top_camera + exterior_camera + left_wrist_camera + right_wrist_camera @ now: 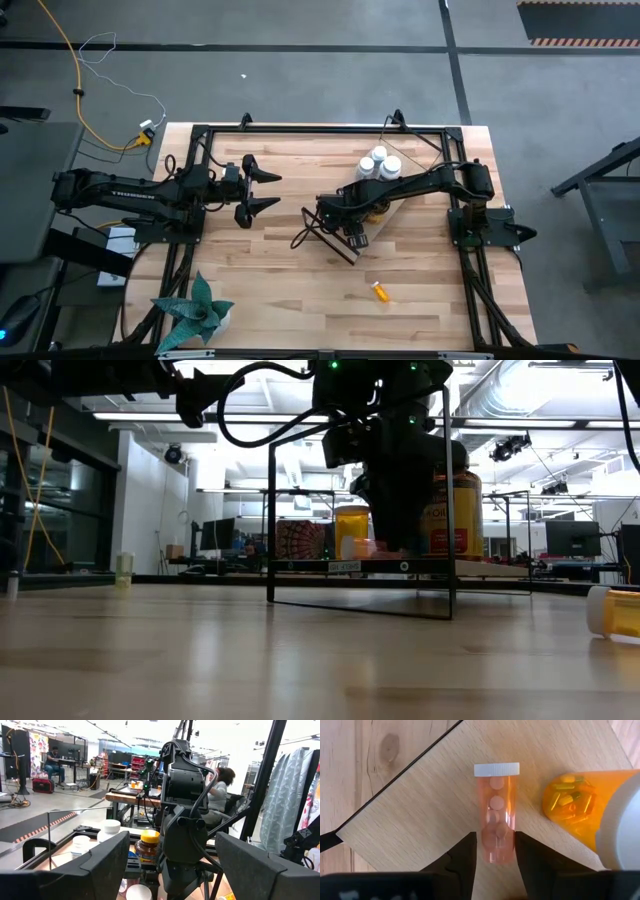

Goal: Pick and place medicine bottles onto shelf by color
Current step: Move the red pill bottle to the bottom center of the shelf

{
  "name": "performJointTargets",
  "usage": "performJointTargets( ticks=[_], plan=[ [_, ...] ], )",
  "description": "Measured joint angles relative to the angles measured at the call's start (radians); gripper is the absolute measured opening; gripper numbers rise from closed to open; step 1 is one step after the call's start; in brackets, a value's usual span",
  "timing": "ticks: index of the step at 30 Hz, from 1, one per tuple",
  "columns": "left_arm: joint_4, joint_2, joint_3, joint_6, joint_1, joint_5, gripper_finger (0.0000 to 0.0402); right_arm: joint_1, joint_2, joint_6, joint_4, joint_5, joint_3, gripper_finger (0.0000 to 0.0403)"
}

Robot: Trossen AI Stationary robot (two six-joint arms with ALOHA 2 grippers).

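A small orange bottle (496,815) with a white cap lies level over the light wooden shelf (420,810), and my right gripper (495,837) is shut on it. Beside it on the board is a larger orange bottle (575,805) holding yellow capsules. White bottles (378,163) and an amber bottle with a yellow cap (149,845) stand farther back on the shelf. Another orange bottle (381,291) lies on its side on the tabletop near the front. My left gripper (262,192) hovers open at the table's left, with nothing between its fingers. My right gripper pinches the small orange bottle at its bottom end (495,852), one finger on each side wall. The fingers point down from above and lie across the bottle. The bottle is level, with its white cap (496,769) away from the fingers. Whether it rests on the board I cannot tell.
The shelf's thin black wire frame (272,520) stands upright around the board. A potted plant (200,310) sits at the table's near left corner. Bare wood lies between the shelf and the front edge. People sit at desks in the room beyond.
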Motion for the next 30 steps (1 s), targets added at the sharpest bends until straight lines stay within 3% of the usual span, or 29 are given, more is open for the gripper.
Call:
performJointTargets(
  ticks=[10, 30],
  plan=[
    [0.000, 0.000, 0.000, 0.001, 0.000, 0.000, 0.0282, 0.000, 0.000, 0.000, -0.001, 0.001, 0.000, 0.0074],
    [0.000, 0.000, 0.000, 0.001, 0.000, 0.000, 0.0282, 0.002, -0.068, 0.003, -0.056, -0.016, 0.001, 0.0078]
  ],
)
